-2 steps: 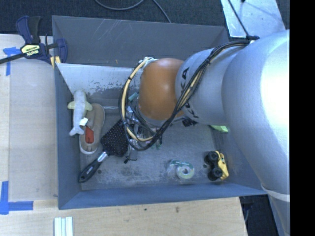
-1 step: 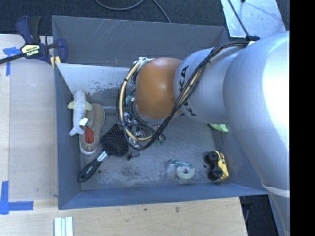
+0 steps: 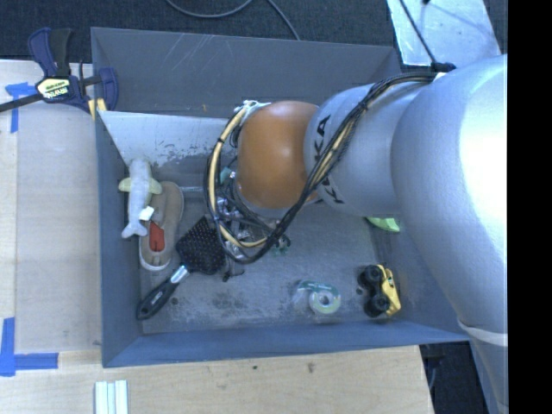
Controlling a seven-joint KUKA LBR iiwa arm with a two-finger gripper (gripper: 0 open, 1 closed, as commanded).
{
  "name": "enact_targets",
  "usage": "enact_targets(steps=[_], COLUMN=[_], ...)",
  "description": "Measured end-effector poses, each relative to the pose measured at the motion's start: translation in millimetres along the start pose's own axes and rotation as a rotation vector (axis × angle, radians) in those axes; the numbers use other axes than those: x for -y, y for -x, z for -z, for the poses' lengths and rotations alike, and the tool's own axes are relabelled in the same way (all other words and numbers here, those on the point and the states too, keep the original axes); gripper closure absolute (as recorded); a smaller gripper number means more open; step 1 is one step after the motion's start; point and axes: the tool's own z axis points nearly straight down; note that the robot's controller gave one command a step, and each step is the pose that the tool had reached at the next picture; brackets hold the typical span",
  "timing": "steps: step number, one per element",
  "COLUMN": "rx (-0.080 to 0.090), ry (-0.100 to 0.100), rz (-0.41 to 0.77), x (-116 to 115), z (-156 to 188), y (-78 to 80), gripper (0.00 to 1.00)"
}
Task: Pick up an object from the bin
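Observation:
My gripper point(image 3: 228, 231) is low in the left middle of the bin, mostly covered from above by the arm's wrist. It sits right beside the round bristle head of a black brush point(image 3: 200, 248), whose handle runs down-left toward the bin's front left corner. Just left of the brush lies a tan, elongated thing with a red part point(image 3: 160, 228). A small white plush toy point(image 3: 138, 195) rests against the left wall next to it.
Near the front wall lie a clear tape roll point(image 3: 322, 299) and a black and yellow toy car point(image 3: 380, 290). A small green thing point(image 3: 385, 224) peeks out beneath the arm, which spans the bin's right half.

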Motion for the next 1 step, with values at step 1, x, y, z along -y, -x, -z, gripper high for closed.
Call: enact_targets(steps=[1], rx=[0.000], ry=[0.000], rz=[0.000], x=[0.0], z=[0.0], y=[0.0], gripper=[1.00])
